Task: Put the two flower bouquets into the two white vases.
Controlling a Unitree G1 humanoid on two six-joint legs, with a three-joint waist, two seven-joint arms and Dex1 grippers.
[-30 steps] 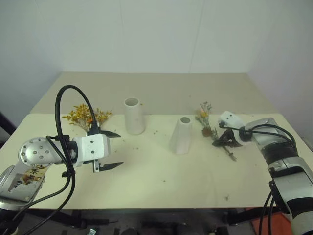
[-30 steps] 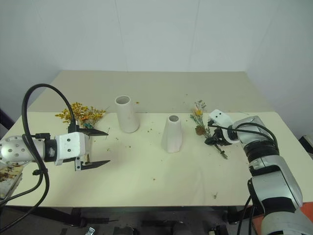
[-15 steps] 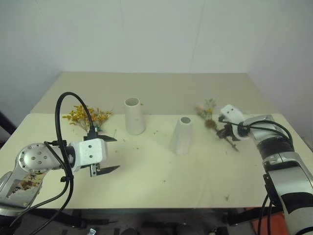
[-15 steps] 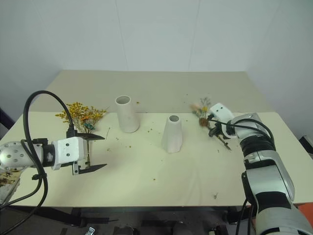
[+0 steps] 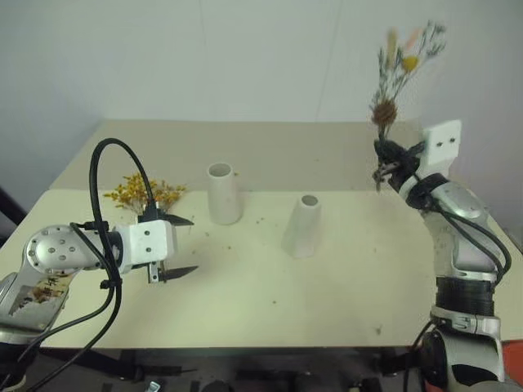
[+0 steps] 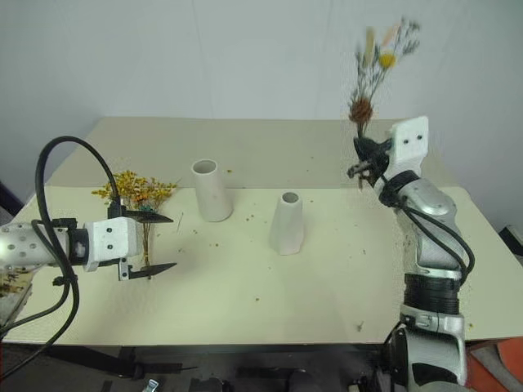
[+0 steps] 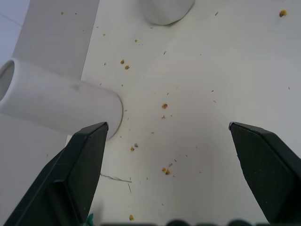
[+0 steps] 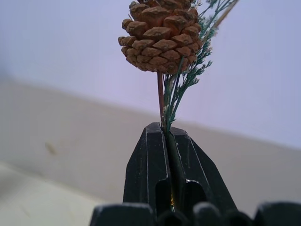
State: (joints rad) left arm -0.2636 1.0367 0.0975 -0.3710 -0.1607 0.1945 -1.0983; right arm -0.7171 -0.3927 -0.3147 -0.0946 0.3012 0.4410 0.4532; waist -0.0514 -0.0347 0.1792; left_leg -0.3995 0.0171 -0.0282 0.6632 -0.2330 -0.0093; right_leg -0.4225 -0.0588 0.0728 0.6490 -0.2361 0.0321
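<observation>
Now right gripper [image 8: 165, 136] is clamped tight on the stems of the cone bunch [image 5: 398, 73], held upright high above the table's [image 5: 343, 286] right side (cone just past the fingertips). Left gripper [image 5: 181, 245] hangs wide apart, holding nothing, near the yellow bunch [image 5: 143, 193] lying on the table. Cylinder vase [image 5: 223, 193] and cone vase [image 5: 303, 225] stand mid-table, both without flowers.

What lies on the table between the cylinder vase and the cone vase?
Between the cylinder vase and the cone vase the table carries only small flower crumbs, seen in the head views.
</observation>
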